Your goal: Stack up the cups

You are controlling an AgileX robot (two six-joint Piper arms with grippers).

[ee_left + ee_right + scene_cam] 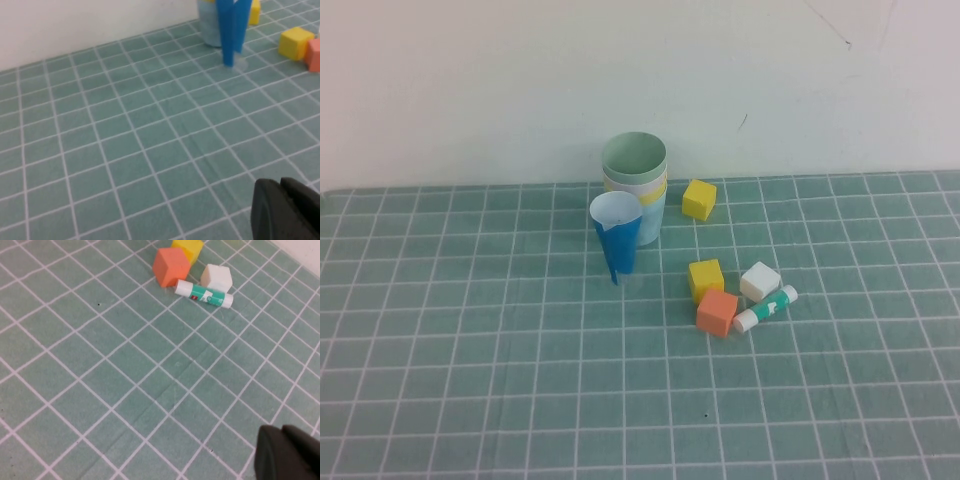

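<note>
The cups point(636, 190) stand nested in one stack at the back of the desk point(470, 380), near the wall, green on top, so I judge the stacking done. The blue cone point(617, 240) stands just in front of them, apart from the job. The cubes point(717, 296) and glue stick point(766, 309) lie to the right, well clear. My left hand point(287, 210) hangs well above bare desk, closed and empty; my right hand point(290, 455) likewise, fingers together, holding nothing. The right is parked off the work; the left is moving.
</note>
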